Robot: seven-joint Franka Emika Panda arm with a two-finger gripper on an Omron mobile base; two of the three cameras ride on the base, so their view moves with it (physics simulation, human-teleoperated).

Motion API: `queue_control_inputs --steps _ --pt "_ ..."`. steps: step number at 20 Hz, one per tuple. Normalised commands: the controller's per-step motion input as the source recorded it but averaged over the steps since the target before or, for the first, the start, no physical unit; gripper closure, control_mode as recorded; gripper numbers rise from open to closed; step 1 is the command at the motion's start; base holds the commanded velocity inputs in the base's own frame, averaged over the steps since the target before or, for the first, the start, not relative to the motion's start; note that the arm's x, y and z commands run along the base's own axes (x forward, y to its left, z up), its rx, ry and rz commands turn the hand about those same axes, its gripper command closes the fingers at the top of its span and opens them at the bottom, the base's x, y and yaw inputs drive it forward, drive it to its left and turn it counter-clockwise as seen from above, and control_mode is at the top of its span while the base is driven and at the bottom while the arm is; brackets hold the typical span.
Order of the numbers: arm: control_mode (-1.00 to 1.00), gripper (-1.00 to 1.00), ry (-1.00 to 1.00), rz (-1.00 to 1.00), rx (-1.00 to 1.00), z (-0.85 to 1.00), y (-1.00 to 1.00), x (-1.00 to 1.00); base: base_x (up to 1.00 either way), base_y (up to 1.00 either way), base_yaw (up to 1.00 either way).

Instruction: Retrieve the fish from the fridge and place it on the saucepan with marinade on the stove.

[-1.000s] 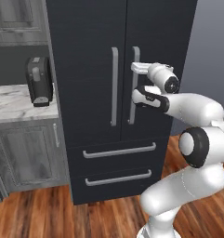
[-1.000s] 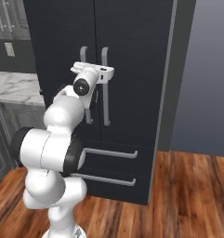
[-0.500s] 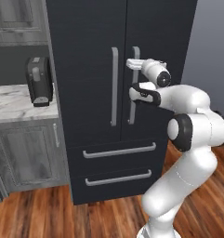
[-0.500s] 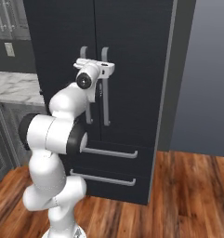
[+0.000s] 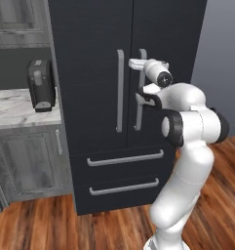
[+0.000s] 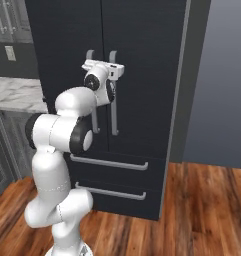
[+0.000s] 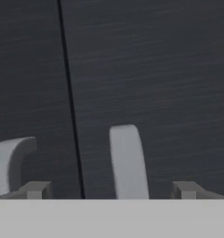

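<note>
Spanning the upper end of the right door handle point(image 7: 127, 162), the gripper point(image 7: 111, 189) stands with jaws fully apart, one fingertip point(image 7: 35, 189) on each side of the bar, nothing yet pinched; whether a pad touches the bar cannot be told. From the left base view the gripper point(image 5: 141, 63) sits at the top of that handle point(image 5: 139, 90), with the left door's handle point(image 5: 120, 90) just beside it across the door seam. Handle looks like a rigid, smooth bar, likely slick, so a firm square pinch near its top, where the jaws now sit, seems the place to hold. Fridge point(image 5: 89, 49) doors are shut, both lower drawers closed; the door will probably swing heavy and want a steady arc pull. Fish presumably inside, hidden. Beside the fridge, a kitchen counter point(image 5: 11, 110) carries a dark coffee machine point(image 5: 40, 85).
</note>
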Motion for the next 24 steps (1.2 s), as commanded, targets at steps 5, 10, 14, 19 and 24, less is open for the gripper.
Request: queue_control_inputs --steps 5,10,14,19,24 --pt "-1.0 -1.0 -0.04 0.0 0.0 0.0 -0.29 0.31 0.0 0.0 0.0" --pt "-1.0 -1.0 -0.01 0.0 0.0 0.0 -0.19 0.32 0.0 0.0 0.0" --pt "-1.0 -1.0 0.0 0.0 0.0 0.0 -0.07 0.3 0.0 0.0 0.0" --pt "-1.0 -1.0 0.0 0.0 0.0 0.0 0.0 0.39 0.0 0.0 0.0" --pt "-1.0 -1.0 0.0 0.0 0.0 0.0 0.0 0.28 0.0 0.0 0.0"
